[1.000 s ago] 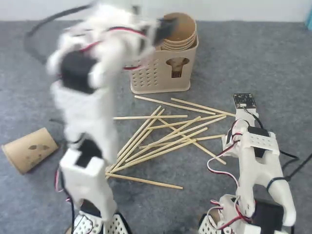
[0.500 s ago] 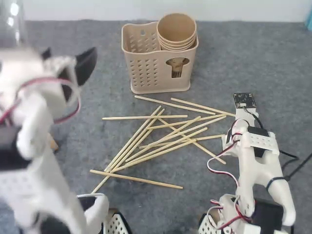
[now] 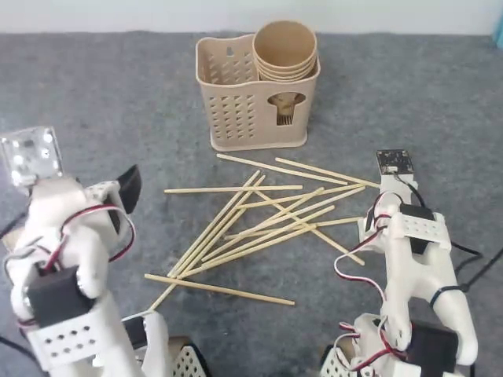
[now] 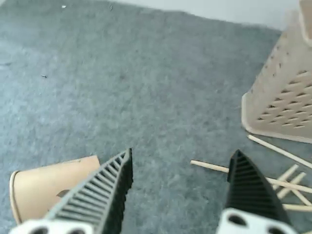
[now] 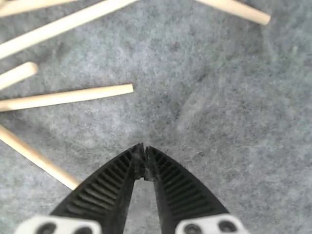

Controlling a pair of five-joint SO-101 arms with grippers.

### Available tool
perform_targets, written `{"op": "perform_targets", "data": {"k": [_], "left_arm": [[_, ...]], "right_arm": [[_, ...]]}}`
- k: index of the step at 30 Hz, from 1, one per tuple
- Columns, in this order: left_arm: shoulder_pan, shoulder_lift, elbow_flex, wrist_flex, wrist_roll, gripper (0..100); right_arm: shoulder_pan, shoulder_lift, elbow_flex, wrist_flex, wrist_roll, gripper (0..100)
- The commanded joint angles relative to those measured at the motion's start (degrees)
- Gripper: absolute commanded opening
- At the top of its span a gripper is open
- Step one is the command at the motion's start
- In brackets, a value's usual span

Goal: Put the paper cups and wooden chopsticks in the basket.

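Observation:
A beige basket [image 3: 236, 110] stands at the back of the grey carpet, with a stack of paper cups [image 3: 285, 47] in its right compartment. Several wooden chopsticks [image 3: 259, 224] lie scattered in front of it. My left arm [image 3: 63, 236] is at the front left. Its gripper [image 4: 183, 152] is open well above the carpet, and a paper cup [image 4: 48, 187] lies on its side beside one finger. My right gripper [image 5: 142, 148] is shut on nothing and points down at bare carpet among chopstick ends [image 5: 63, 97], at the right edge of the pile.
The basket's perforated wall [image 4: 282, 97] stands ahead of the left gripper, with several chopsticks [image 4: 209, 166] lying between them. The right arm [image 3: 409, 243] stands at the front right. Bare carpet stretches to the left of the basket.
My left arm has swung away from the basket, out to the left and down to the front left, where it now covers the lying cup in the high view. The right arm has kept still.

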Motion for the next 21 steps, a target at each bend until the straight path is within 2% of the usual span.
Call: {"op": "perform_targets", "data": {"k": [1, 4, 14, 21], "left_arm": [[-4.8, -5.2, 4.4, -5.1, -4.9, 30], [-9.1, -5.8, 4.5, -4.6, -8.3, 30], [-23.4, -5.7, -0.4, -3.5, -10.4, 30], [-27.0, -5.6, 3.5, -9.1, -11.2, 30]], "right_arm": [[1.0, -2.1, -0.4, -1.3, 0.7, 0.9], [1.1, -2.1, -0.4, -1.2, 0.7, 0.9], [1.0, -2.1, -0.3, -0.9, 0.7, 0.9], [0.7, -2.1, 0.3, -0.9, 0.7, 0.9]]}}
